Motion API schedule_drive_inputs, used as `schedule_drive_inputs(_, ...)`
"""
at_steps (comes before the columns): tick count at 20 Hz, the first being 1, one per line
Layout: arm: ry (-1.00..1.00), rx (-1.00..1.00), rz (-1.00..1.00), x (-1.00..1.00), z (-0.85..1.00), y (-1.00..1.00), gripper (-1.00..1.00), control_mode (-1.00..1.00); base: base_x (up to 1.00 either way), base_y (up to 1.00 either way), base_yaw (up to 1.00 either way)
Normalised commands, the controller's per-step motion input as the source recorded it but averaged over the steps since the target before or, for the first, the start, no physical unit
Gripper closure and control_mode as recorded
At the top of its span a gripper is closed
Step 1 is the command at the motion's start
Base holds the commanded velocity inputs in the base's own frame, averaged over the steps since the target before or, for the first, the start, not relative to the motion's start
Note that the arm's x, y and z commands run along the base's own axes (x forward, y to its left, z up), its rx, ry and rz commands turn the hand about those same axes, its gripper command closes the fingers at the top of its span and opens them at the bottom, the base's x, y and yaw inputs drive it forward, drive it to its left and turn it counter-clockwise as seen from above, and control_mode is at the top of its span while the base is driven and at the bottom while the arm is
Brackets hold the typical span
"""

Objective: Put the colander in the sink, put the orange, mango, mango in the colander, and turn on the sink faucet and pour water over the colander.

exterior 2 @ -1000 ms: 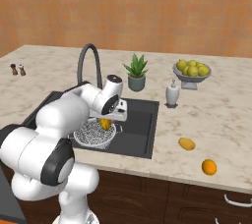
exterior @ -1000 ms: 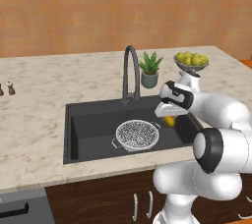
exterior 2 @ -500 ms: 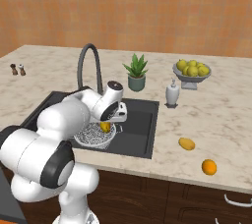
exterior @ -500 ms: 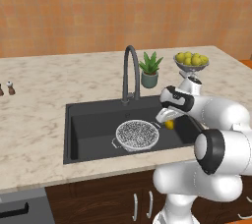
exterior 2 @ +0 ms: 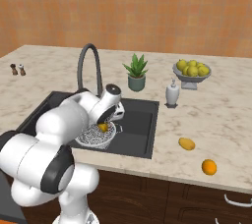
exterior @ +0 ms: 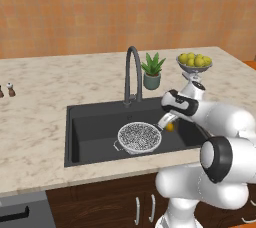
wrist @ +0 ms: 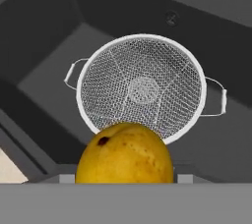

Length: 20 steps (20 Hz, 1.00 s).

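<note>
Black sink [wrist: 44, 56] lies below the gripper [exterior: 169, 123], which pinches a mango [wrist: 124, 153] just short of the colander [wrist: 141, 89] rim. Carry the fruit forward over the empty mesh centre, then lower before releasing, so it cannot roll off.

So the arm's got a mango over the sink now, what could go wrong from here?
The mango in the gripper sits over the near rim of the colander, not its middle. Released here, it might clip the rim and roll into the sink.

A hit on that rim could also tip or shift the light colander.

The other mango and the orange lie near the counter's front edge, so a careless approach could nudge them off.
</note>
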Motion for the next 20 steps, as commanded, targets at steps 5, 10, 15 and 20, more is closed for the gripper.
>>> schedule_drive_inputs(5,-0.21,0.0,0.16,0.0,-0.17,0.19,1.0,-1.0,0.0,0.0,0.0)
schedule_drive_inputs(10,-0.06,0.0,0.16,0.15,-0.06,0.06,1.0,-1.0,0.0,0.0,0.0)
schedule_drive_inputs(15,0.0,0.0,0.14,0.16,-0.12,0.06,1.0,-1.0,0.0,0.0,0.0)
schedule_drive_inputs(20,0.0,-0.01,0.12,0.03,-0.11,0.13,1.0,-1.0,0.0,0.0,0.0)
